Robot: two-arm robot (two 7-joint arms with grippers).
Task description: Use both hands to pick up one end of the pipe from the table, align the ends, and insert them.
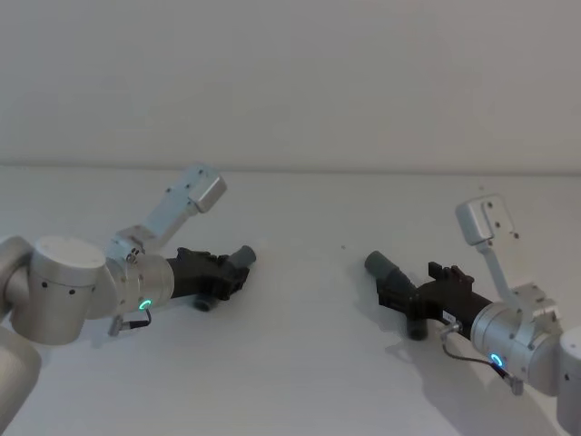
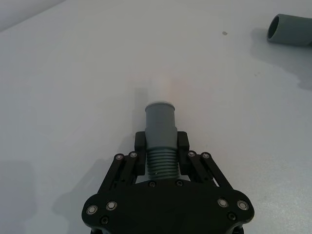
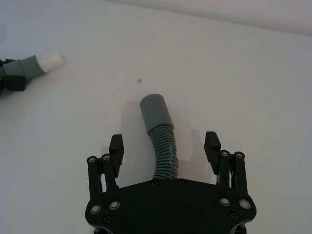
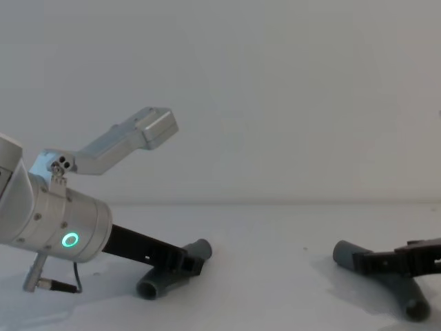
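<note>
1. While the left gripper (image 2: 161, 141) is clamped on the ribs of the left hose (image 2: 161, 163) just behind its cuff (image 2: 161, 117), the right gripper (image 3: 164, 143) stands wide open; its fingers (image 3: 116, 146) flank the right hose (image 3: 165, 156) without touching it.
2. Both hoses sit low at the table (image 1: 309, 363), well apart, cuffs turned roughly toward each other; the left one ends in a white spigot (image 3: 51, 59); the right cuff (image 3: 155, 111) is a plain socket.
3. From the chest view, the left hose's ribbed tail looks to rest on the table; the right hose lies on it, curving up between the open fingers.
4. Hazard, right side: the hose is curved and sits slightly off-centre; one finger may meet it first and roll or push it aside instead of gripping.
5. Hazard, grip point: closing on the soft ribs far behind the cuff would let the end droop or flex; alignment would then drift.
6. Hazard, mating: the curved pieces can twist in the jaws; a tilted spigot would butt against the socket rim, buckle the ribs or slip from the grip.
</note>
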